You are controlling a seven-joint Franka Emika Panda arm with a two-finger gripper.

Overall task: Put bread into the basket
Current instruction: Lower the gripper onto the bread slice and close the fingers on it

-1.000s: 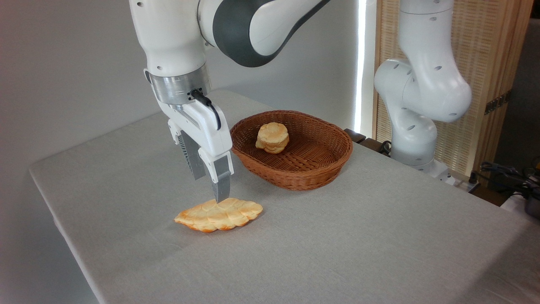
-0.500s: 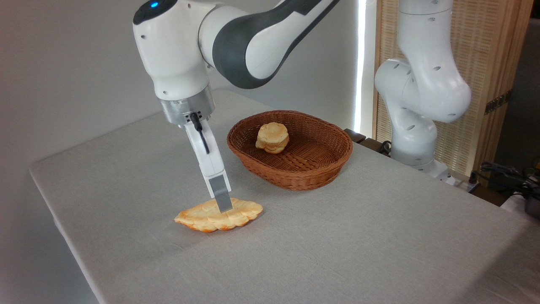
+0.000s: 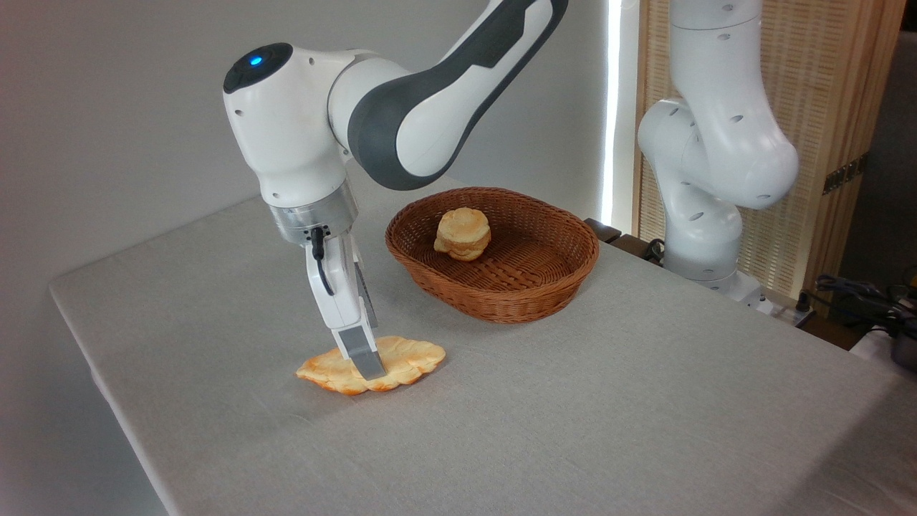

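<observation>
The pincer [image 3: 367,369] is reaching down onto the bread's [image 3: 401,356] middle, crossing its left-right long axis; its fingers are fully open.

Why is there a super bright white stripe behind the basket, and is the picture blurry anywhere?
In the camera view, that stripe is strong light, washed out to pure white. The bread, basket and gripper look sharp, with soft, faint shadows on the table; the left edge of the picture darkens.
</observation>
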